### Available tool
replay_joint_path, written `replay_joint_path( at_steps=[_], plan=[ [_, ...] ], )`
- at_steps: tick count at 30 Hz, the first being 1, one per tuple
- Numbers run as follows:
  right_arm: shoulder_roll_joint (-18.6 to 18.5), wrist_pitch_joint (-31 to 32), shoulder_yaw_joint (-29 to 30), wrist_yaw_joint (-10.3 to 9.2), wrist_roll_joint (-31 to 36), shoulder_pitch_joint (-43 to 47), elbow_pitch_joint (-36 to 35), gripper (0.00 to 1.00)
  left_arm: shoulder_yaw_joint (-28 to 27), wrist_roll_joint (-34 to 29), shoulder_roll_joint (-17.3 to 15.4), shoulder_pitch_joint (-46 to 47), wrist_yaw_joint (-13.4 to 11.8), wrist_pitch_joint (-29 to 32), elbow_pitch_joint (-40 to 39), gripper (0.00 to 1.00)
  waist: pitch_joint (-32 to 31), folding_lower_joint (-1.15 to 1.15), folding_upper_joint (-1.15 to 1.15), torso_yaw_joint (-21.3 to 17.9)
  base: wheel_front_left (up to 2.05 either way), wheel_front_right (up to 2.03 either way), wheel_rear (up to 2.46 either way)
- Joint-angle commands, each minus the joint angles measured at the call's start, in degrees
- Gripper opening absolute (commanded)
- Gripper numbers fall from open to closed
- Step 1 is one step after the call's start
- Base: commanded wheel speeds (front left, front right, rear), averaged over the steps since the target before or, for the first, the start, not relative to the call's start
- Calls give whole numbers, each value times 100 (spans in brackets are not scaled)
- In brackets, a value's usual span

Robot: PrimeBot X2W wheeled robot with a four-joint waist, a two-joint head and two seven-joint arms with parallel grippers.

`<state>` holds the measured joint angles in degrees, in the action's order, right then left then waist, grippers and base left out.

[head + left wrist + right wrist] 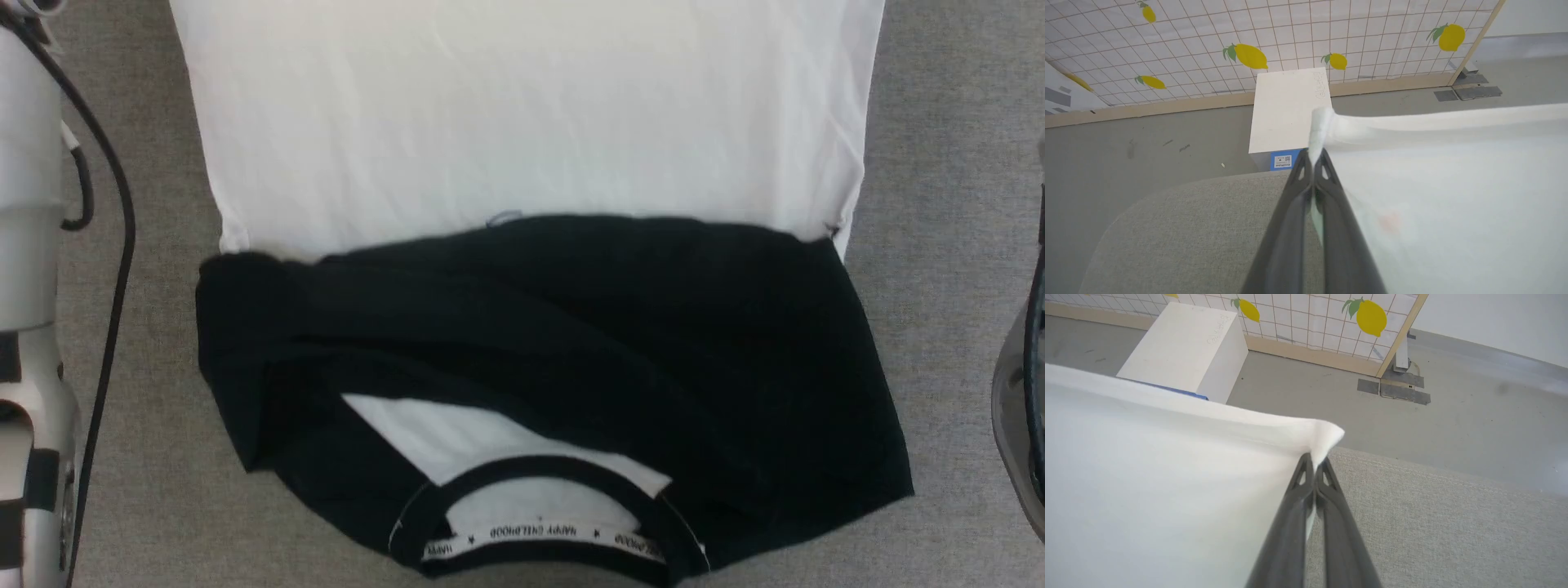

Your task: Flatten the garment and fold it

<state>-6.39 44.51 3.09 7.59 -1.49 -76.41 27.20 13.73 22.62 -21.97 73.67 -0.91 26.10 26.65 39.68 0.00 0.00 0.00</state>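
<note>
The soft white T-shirt with black sleeves and black collar trim (531,122) lies spread along the middle of the grey fabric-covered desk (939,245). Its collar, with a lettered band inside, is at the desk's near edge, and its white body reaches toward the far edge. Both black sleeves are folded inward across the chest, just above the collar. Toward the desk's rounded far-left corner (1188,228), the left pincer (1314,157) is clenched on one white corner of the T-shirt (1453,196), bunching the cloth into a small peak. Toward the far right, the right pincer (1314,461) is clenched on the other white corner (1147,477) in the same way. Beyond the far edge are a grey floor (1147,143), a white rectangular box (1286,110) and a tiled screen printed with yellow lemons (1290,32).
</note>
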Motion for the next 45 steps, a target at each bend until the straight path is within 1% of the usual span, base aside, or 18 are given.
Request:
replay_joint_path(
  at_steps=[1, 4, 6, 10, 15, 19, 22, 24, 26, 29, 35, 40, 45],
  plan=[
    [-23, -117, 70, -10, 60, -94, 21, 0, -38, -36, -80, 123, 34, -169, 74, 0, -33, 0, 0, 1, 0, 0, 0],
    [32, -390, 184, -10, 45, -127, 99, 0, -97, 50, -10, 152, 134, -600, 214, 0, -155, 0, 0, 24, 0, 0, 0],
    [61, -545, 171, -10, -59, -83, 148, 0, -113, 142, 26, 90, 284, -846, 284, 0, -280, 0, 0, 49, 0, 0, 0],
    [101, -854, 62, -10, -484, 260, 215, 0, -136, 345, 72, -273, 532, -1330, 339, 0, -703, 0, 0, 86, 0, 0, 0],
    [39, -1005, -227, -10, -1147, 1101, 81, 0, -20, 586, 78, -1154, 724, -1756, 186, 0, -1393, 0, 0, 120, 0, 0, 0],
    [-99, -1059, -400, -10, -1704, 1926, -268, 0, 75, 798, 68, -1994, 782, -2008, -177, 0, -1971, 0, 0, 171, 0, 0, 0],
    [-210, -1047, -404, -10, -2061, 2580, -622, 0, 86, 948, 42, -2632, 794, -2122, -544, 0, -2359, 0, 0, 208, 0, 0, 0],
    [-276, -1021, -342, -10, -2253, 3043, -875, 0, 81, 1025, 28, -3089, 783, -2174, -844, 0, -2614, 0, 0, 241, 0, 0, 0],
    [-306, -977, -279, -10, -2399, 3509, -1119, 0, 62, 1101, 15, -3552, 718, -2181, -1135, 0, -2855, 0, 0, 254, 0, 0, 0],
    [-271, -870, -101, -10, -2609, 4215, -1513, 0, 91, 1195, 21, -4279, 634, -2186, -1618, 0, -3130, 0, 0, 293, 0, 0, 0],
    [-154, -654, 291, -10, -2686, 5469, -2151, 0, 93, 1362, 156, -5574, 403, -2414, -2232, 0, -3488, 0, 0, 376, 0, 0, 0],
    [33, -518, 540, -10, -2687, 6314, -2482, 0, 76, 1451, 262, -6522, 180, -2616, -2457, 0, -3656, 0, 0, 357, 0, 0, 0],
    [153, -471, 549, -10, -2621, 7001, -2632, 0, 156, 1554, 416, -7116, 81, -2707, -2377, 0, -3686, 0, 0, 348, 0, 0, 0]
  ],
)
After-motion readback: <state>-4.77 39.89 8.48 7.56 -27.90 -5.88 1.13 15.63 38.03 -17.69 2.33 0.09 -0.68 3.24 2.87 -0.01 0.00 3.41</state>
